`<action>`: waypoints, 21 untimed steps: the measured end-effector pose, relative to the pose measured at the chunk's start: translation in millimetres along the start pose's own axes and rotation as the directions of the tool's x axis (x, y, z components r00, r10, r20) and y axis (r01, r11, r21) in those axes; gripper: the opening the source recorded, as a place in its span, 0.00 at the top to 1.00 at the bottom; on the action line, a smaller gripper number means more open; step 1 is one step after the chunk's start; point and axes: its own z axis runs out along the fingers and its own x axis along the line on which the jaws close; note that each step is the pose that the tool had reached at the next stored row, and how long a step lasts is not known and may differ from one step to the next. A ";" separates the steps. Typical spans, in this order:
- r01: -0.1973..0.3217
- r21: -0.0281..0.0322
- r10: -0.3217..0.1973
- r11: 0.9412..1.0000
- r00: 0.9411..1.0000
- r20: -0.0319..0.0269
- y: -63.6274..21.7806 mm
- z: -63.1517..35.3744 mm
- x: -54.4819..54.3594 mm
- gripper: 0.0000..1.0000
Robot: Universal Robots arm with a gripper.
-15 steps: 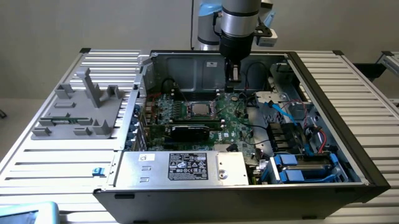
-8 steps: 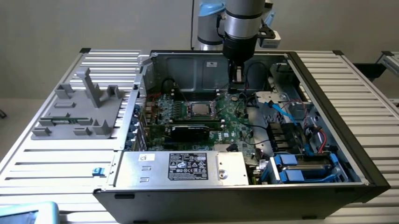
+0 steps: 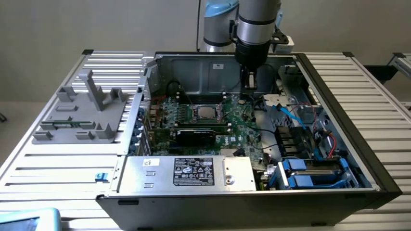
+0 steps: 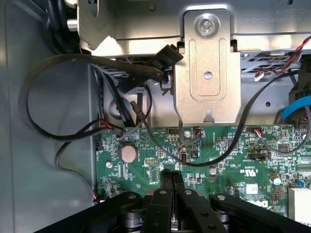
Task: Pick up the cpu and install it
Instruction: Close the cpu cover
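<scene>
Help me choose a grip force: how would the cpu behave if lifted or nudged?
The cpu is a flat, thin square, so likely stiff and light. Its shiny metal top probably makes it slippery. Lying flat on the motherboard, it shouldn't roll or tip.

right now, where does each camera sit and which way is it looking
Exterior view: off the arm, above the open case, looking down at the motherboard and the cpu in its socket; the arm hangs in from the top.
Wrist view: on the wrist, looking past the shut jaws at the motherboard and a metal bracket.
Shared: both see the motherboard inside the case.
</scene>
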 end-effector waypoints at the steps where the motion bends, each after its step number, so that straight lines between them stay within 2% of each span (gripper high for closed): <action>1: -0.001 0.000 0.001 1.000 1.000 0.000 0.8 1.8 0.0 0.88; 6: -0.007 0.001 0.007 1.000 1.000 0.000 2.2 10.9 -0.2 0.88; 10: -0.011 0.016 0.011 1.000 1.000 0.001 2.0 15.9 -0.4 0.88; 11: -0.012 0.024 0.012 1.000 1.000 0.002 2.0 16.1 -0.4 0.88; 17: -0.014 0.081 0.013 0.997 1.000 0.005 1.5 12.8 -0.3 0.88; 21: -0.015 0.116 0.014 0.993 1.000 0.004 -4.2 10.8 -0.6 0.88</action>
